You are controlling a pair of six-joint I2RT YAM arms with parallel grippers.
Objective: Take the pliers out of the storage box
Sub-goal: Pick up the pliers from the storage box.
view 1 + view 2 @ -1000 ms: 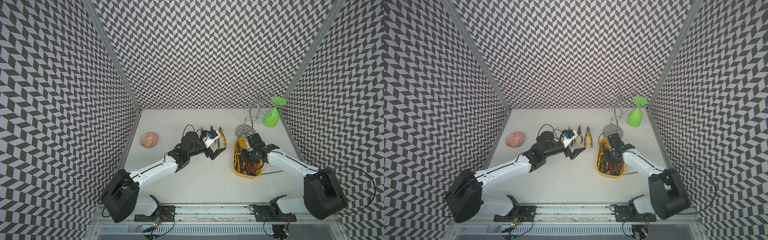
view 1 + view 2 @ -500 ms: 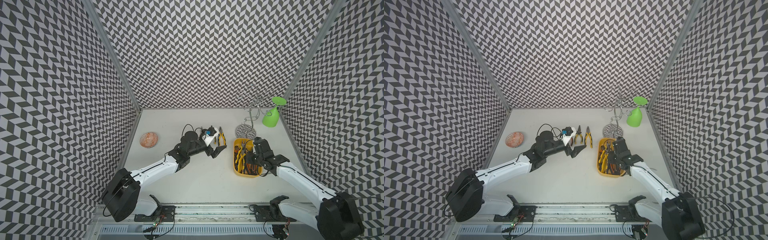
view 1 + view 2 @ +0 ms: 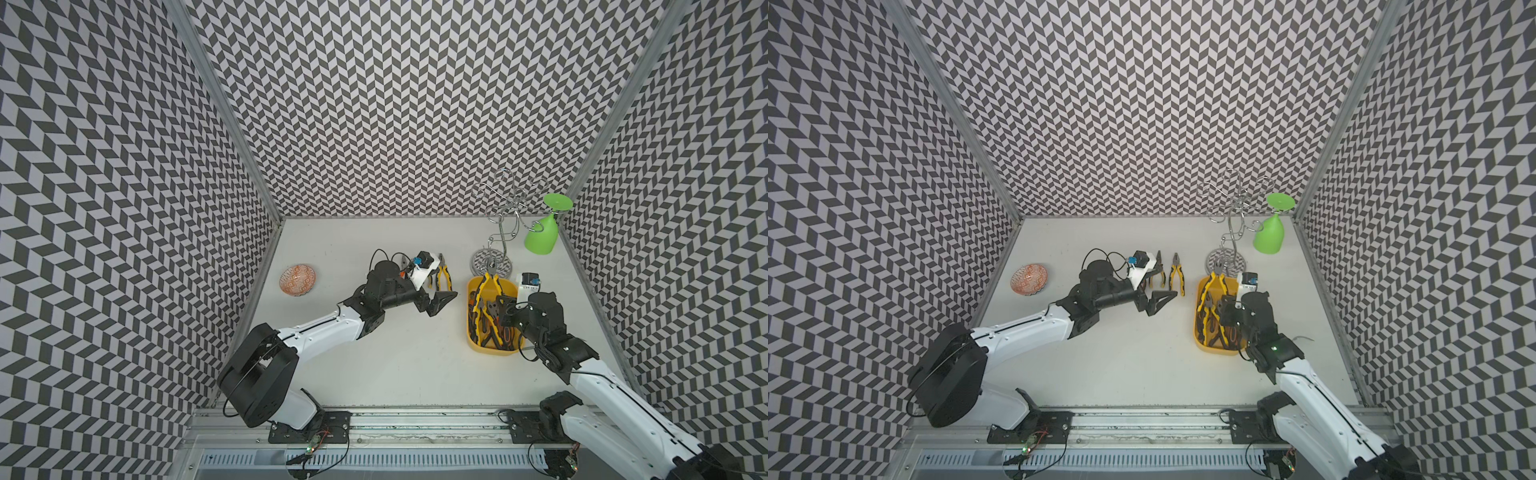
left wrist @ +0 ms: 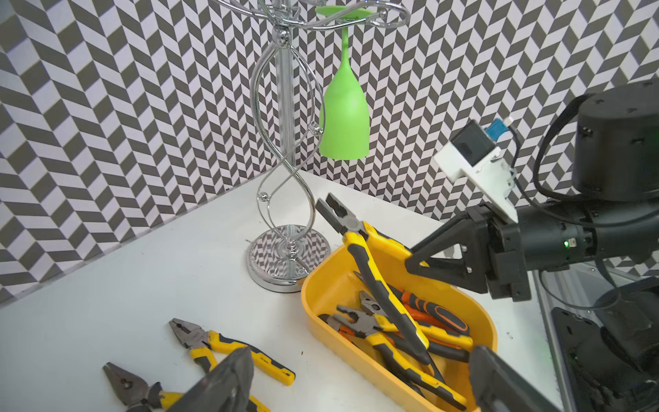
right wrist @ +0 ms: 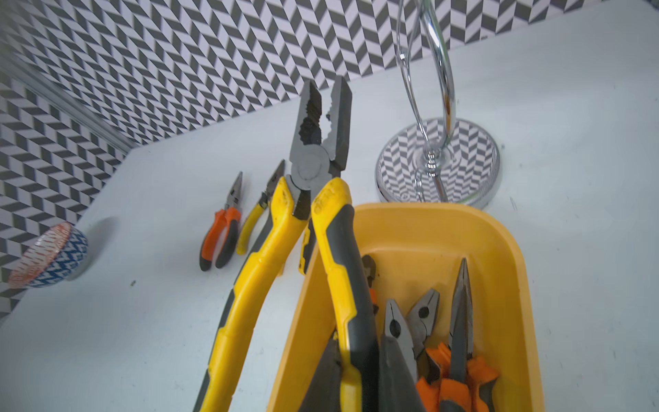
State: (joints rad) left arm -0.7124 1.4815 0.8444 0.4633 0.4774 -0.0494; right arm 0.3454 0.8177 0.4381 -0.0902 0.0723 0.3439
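The storage box [image 3: 494, 351] is sitting toward the R side of the bench [image 3: 395, 365], w/ a heap of pliers [image 4: 392, 321] lying crisscross inside. Yellow-&-black and orange-&-black handles are mixed together, incl. one long-nosed pair. The R gripper [image 3: 497, 306] is hanging over the box, jaws clamping shut on one handle of the big yellow pliers [image 5: 317, 157]. That pair is tilting up, its head sticking out past the box's far rim, the other handle splaying free. The L gripper [image 3: 442, 305] is hovering above the bench just beside the box, jaws spread wide.

Out on the bench, beyond the L gripper, an orange-handled pair [image 5: 219, 235] and two yellow-handled pairs [image 4: 228, 346] are lying side by side, noses pointing at the back wall. A chrome stand [image 3: 492, 262] is standing just beside the box's far end, w/ a green glass [image 3: 540, 239] hanging upside down from it. A patterned bowl [image 3: 297, 280] is sitting well apart, near the L wall. B&w chevron walls are closing in the bench on three sides.
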